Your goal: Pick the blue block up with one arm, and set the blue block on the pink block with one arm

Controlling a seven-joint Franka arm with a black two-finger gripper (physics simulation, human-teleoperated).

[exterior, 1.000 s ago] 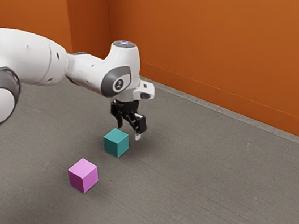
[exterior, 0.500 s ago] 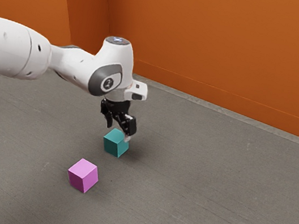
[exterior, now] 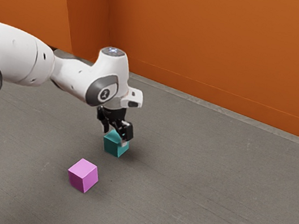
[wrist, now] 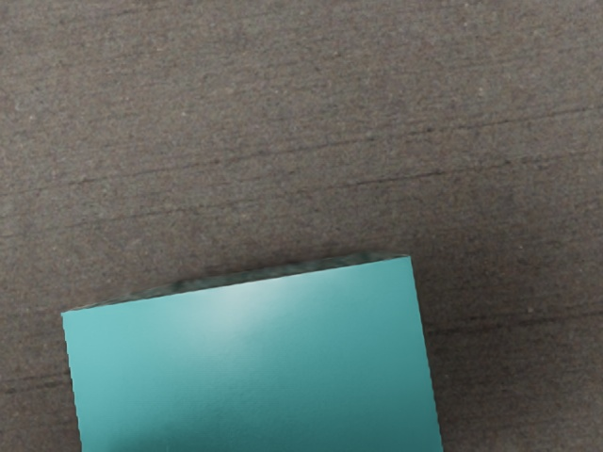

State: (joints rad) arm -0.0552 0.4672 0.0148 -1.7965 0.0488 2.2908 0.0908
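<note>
The blue block (exterior: 115,146), teal in colour, rests on the grey floor near the middle of the exterior view. My black gripper (exterior: 115,131) has come down right over it, open, one finger on each side of the block's upper part. In the wrist view the blue block's top face (wrist: 250,363) lies close under my hand. The pink block (exterior: 82,175) sits on the floor a short way from the blue one, nearer the camera and toward the exterior view's left.
Grey floor (exterior: 212,186) spreads around both blocks. An orange wall (exterior: 224,44) runs along the back, with a corner at the exterior view's upper left.
My hand has moved down and slightly toward the exterior view's left, from above the blue block to straddling its top. Both blocks have stayed put.
</note>
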